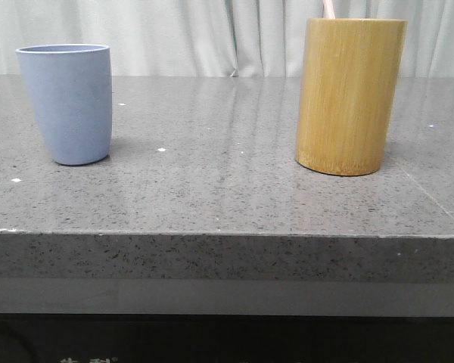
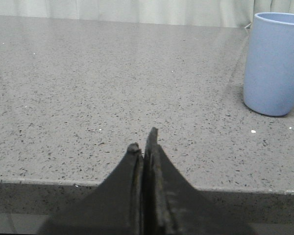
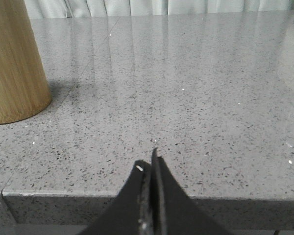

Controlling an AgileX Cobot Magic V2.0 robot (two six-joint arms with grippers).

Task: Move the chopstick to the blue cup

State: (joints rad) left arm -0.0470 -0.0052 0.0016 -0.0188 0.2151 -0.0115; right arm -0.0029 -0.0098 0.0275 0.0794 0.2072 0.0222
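The blue cup (image 1: 66,103) stands upright on the left of the grey stone table (image 1: 227,189). It also shows in the left wrist view (image 2: 276,63). A thin pale pink chopstick end (image 1: 328,8) sticks up from the tall bamboo holder (image 1: 348,94) on the right, which also shows in the right wrist view (image 3: 12,63). My left gripper (image 2: 144,142) is shut and empty at the table's near edge, well apart from the cup. My right gripper (image 3: 150,164) is shut and empty at the near edge, apart from the holder. Neither gripper shows in the front view.
A pale curtain (image 1: 212,34) hangs behind the table. The table's front edge (image 1: 227,234) runs across below both cups. Bare stone lies between the cup and the holder.
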